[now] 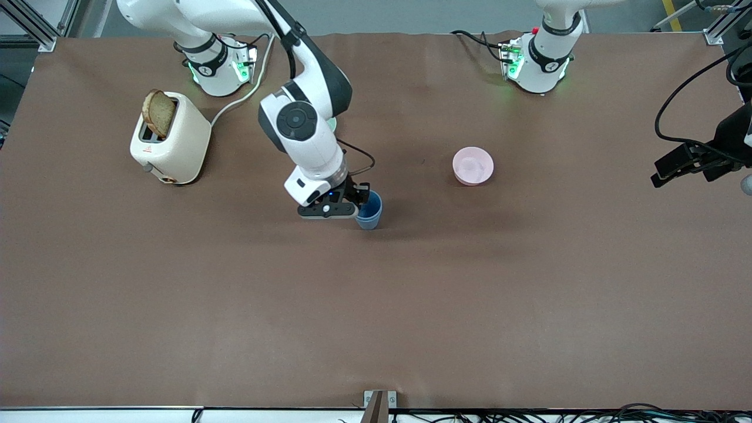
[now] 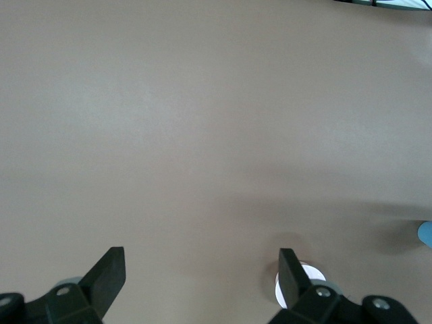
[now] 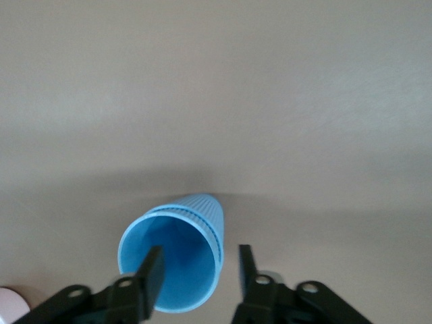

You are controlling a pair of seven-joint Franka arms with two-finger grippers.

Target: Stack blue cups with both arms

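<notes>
The cups (image 1: 369, 211) stand upright near the middle of the table (image 1: 411, 305), one blue cup tucked inside the other, so they look like one. The right gripper (image 1: 363, 202) is above the cups. In the right wrist view, one finger (image 3: 152, 273) shows over the mouth of the cups (image 3: 177, 260) and the other finger shows beside it. The rim sits below them. The fingers are partly apart, so they are not squeezing it.

The pink bowl (image 1: 473, 165) sits on the table toward the left arm's end, well apart from the cups. A toaster (image 1: 170, 138) with bread (image 1: 159, 113) in it stands toward the right arm's end.

The left gripper (image 2: 201, 270) waits over bare table at the left arm's end, with its fingers spread wide and nothing in them.
</notes>
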